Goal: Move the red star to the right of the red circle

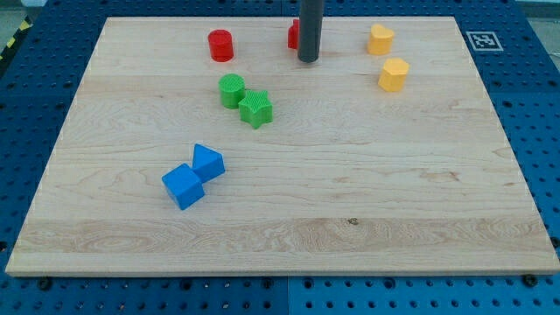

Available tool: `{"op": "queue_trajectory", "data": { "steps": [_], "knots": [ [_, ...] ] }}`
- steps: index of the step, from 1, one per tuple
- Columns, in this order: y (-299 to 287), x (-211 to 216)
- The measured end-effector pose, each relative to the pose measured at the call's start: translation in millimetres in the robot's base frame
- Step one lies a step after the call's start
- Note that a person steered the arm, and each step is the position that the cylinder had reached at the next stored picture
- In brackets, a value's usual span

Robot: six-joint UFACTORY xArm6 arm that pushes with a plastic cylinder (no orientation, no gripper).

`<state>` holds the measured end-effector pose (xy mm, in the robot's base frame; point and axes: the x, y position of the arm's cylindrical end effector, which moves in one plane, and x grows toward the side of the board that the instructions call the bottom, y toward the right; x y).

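Note:
The red circle point(220, 45) stands near the view's top, left of centre. The red star point(294, 35) is to its right at the top, mostly hidden behind my rod, so only its left edge shows. My tip point(308, 59) rests on the board just in front of and right of the red star, touching or nearly touching it. The rod is dark and upright.
A green circle point(232, 90) and a green star point(256, 108) sit together below the red circle. Two blue blocks point(194, 175) touch at lower left. Two yellow blocks point(381, 39) point(394, 74) sit at upper right. A marker tag point(480, 39) lies off the board's top right corner.

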<state>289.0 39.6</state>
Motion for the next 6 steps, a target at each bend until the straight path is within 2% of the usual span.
{"op": "queue_trajectory", "data": {
  "steps": [5, 6],
  "knots": [
    [0, -13],
    [39, -12]
  ]
}}
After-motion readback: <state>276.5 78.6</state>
